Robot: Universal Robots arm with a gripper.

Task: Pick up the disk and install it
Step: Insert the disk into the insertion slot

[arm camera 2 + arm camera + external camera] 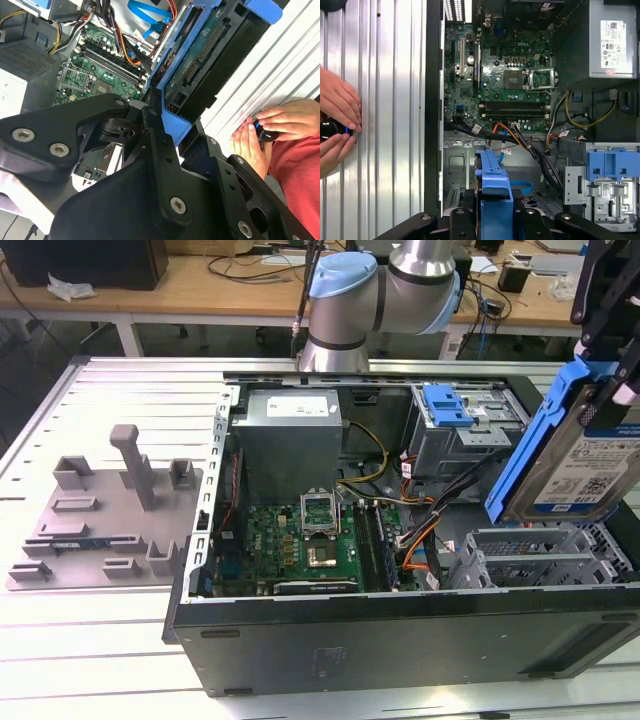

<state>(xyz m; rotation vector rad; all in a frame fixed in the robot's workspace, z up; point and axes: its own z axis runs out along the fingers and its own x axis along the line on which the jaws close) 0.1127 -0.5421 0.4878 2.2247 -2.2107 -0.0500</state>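
My gripper (612, 380) is shut on the disk (585, 465), a silver drive with a blue-and-white label and blue carrier rails. It hangs tilted in the air at the exterior view's right, over the grey drive cage (530, 558) in the front corner of the open computer case (400, 635). In the second wrist view the black fingers (155, 135) clamp the blue rail of the disk (200, 65), whose circuit-board underside shows. In the first wrist view the disk's blue rail (492, 172) stands edge-on between the fingers.
Inside the case lie the motherboard (305, 540), the grey power supply (290, 440), cable bundles (420, 525) and an upper cage with a blue latch (447, 405). A grey fixture (105, 505) sits on the ribbed table. A person's hands (337, 122) hold a small black device beside the case.
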